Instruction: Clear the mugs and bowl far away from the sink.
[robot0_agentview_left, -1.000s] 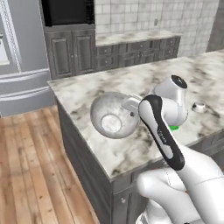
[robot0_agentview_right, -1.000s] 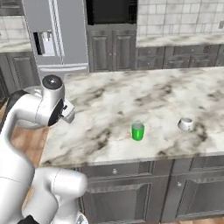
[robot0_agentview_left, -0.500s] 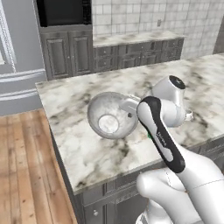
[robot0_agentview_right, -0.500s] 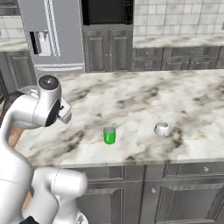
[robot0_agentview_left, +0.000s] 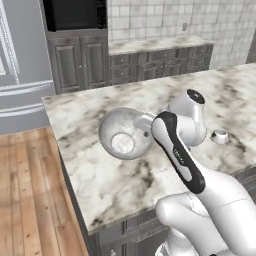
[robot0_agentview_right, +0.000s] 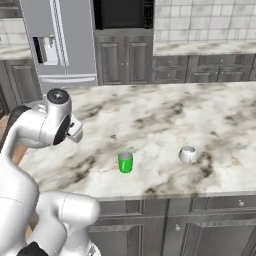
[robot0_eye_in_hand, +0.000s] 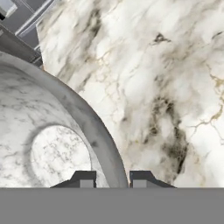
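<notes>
Hand view shows your fingers (robot0_eye_in_hand: 85, 178) clamped on the bowl's (robot0_agentview_left: 125, 133) rim; 2 mugs, green mug (robot0_agentview_right: 125, 162) and white mug (robot0_agentview_right: 187, 155), remain on the table (robot0_agentview_right: 165, 120).

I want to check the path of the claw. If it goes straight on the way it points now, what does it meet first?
The claw is already closed on the rim of the bowl. Straight ahead it would probably meet the marble counter first, though depth is unclear.

Marble counter (robot0_agentview_right: 165, 117) lies mostly open; green mug (robot0_agentview_right: 125, 162) and white mug (robot0_agentview_right: 187, 155) (well apart) stand near its front edge.
</notes>
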